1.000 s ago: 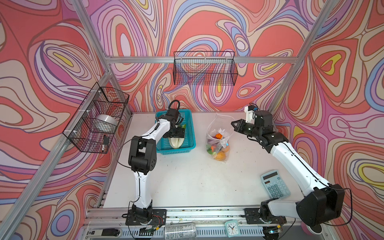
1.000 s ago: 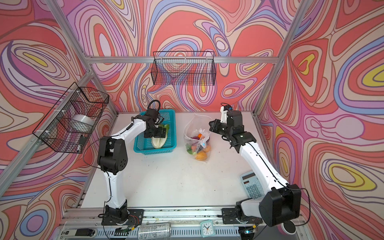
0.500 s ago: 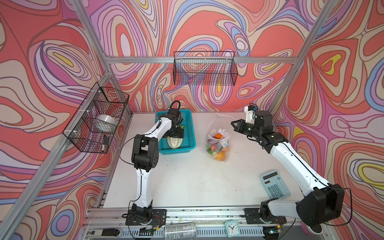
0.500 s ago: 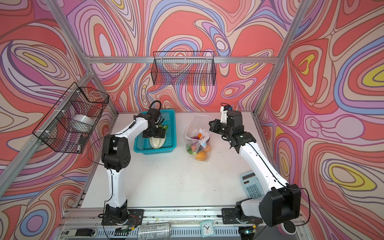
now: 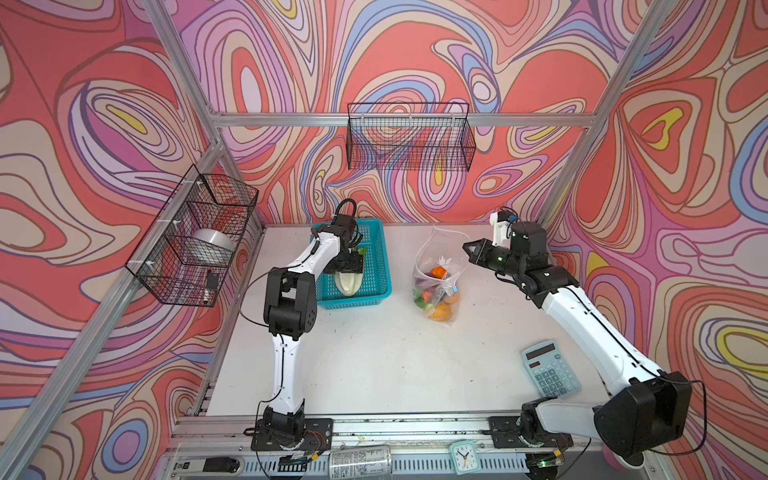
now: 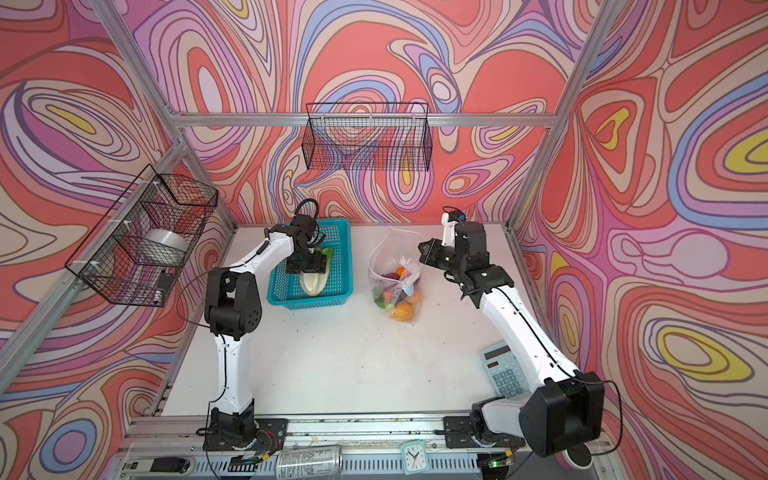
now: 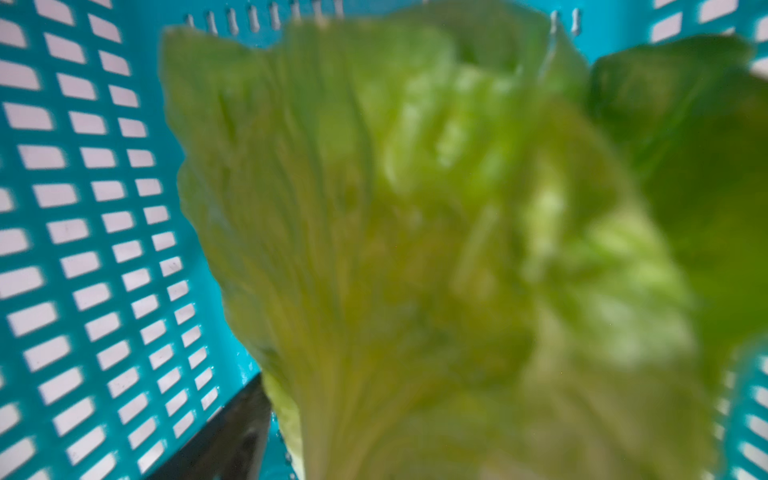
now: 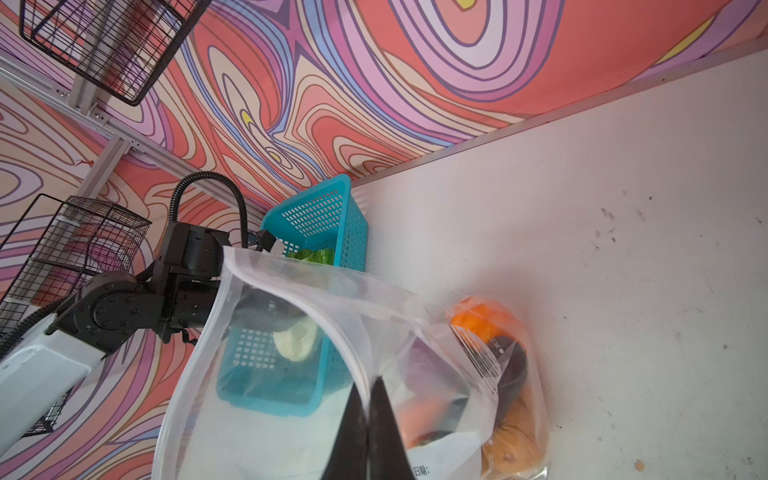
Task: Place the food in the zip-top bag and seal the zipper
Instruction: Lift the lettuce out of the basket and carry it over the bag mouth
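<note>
The green-white cabbage [image 5: 348,283] [image 6: 312,285] lies in the teal basket [image 5: 385,266] [image 6: 347,266]. My left gripper [image 5: 351,266] [image 6: 310,266] is down over the cabbage, open, with the jaws either side of it. In the left wrist view the blurred cabbage [image 7: 374,249] fills the frame, and one dark finger [image 7: 232,440] shows just beside its edge. The clear zip-top bag [image 5: 436,286] [image 6: 392,291] [image 8: 291,415] stands mid-table with orange, purple and green food inside. My right gripper [image 5: 468,246] [image 6: 422,248] [image 8: 370,381] is shut on its rim by the zipper [image 8: 291,286], holding the mouth up and open.
A light-blue calculator [image 5: 550,368] lies at the right front beside the right arm. Black wire baskets hang on the back wall [image 5: 409,137] and the left wall [image 5: 195,232]. A can [image 5: 360,459] and a small clock [image 5: 462,457] sit on the front rail.
The left arm has shifted slightly inside the basket, its gripper settling lower around the cabbage. The right arm and the bag have stayed put.
</note>
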You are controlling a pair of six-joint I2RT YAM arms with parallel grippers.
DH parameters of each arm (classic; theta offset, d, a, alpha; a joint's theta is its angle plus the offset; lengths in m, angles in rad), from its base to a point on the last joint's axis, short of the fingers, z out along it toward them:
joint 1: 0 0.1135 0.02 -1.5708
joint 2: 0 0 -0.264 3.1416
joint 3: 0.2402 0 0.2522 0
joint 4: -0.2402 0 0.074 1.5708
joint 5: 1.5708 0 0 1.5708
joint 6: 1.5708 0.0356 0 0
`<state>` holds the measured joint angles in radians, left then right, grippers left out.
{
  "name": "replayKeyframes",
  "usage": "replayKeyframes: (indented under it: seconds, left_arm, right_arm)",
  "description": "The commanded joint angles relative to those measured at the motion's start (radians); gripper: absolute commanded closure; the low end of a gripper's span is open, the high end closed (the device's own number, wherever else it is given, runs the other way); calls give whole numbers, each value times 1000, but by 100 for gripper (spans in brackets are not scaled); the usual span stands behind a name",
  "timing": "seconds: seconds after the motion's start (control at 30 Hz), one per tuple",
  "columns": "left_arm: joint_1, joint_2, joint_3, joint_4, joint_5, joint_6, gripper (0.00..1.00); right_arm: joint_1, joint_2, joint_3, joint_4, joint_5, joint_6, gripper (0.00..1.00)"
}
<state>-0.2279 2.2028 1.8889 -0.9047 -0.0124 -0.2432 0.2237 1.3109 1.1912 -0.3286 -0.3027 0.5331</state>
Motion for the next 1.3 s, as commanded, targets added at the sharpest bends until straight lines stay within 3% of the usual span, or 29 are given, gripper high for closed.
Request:
replayKeyframes:
  seconds: [0.0,0.2,0.3,0.63,0.83,1.0,1.27]
  left_arm:
    - [1,18,-1,-54,-34,20,44]
    - [2,-57,-19,-55,-78,30,55]
    - [1,-124,-23,-37,-75,19,55]
    - [-11,-423,-77,151,96,-51,58]
    - [-74,-624,-185,375,191,-111,60]
    - [-150,-769,-359,698,304,-183,64]
    - [-286,-807,-465,1032,443,-298,63]
  right_arm:
    - [-4,-16,-9,8,10,-7,100]
    - [-4,-14,-8,14,7,-2,100]
    - [-4,-12,-9,19,7,1,100]
    - [-4,-4,-5,23,-2,12,100]
    - [-4,4,8,25,-6,30,100]
    - [-4,16,15,30,-14,49,100]
    - [-4,16,1,51,-25,76,100]
